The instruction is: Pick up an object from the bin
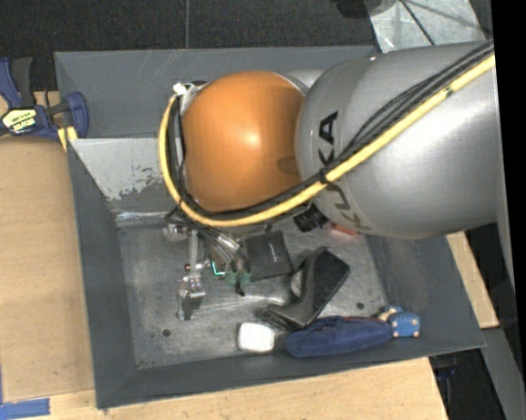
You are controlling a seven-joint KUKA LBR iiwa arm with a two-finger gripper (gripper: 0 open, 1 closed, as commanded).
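Hanging below the orange wrist cover (239, 143), the gripper (212, 277) sits low over the bin floor, centre-left of the bin (105, 291). Its two fingers (192, 288) look spread apart, w/ nothing btwn them but bare grey metal. No obj held.

Nearest thing: a black square block (267, 254), flat on the floor just beside the finger on the view's right side; can't tell if they touch. Small green bits show near that finger, too small to say what they are.

Further out, toward the view's bottom right: a black curved piece (317, 287) lies tilted, near the block's lower corner. Below it, along the bin's near wall, a white small block (256, 337) and a blue cloth item (343, 336) lie side by side, the cloth ending in a blue-yellow tip at the view's right. The silver arm (403, 137) w/ yellow and black cables covers the bin's upper right part.
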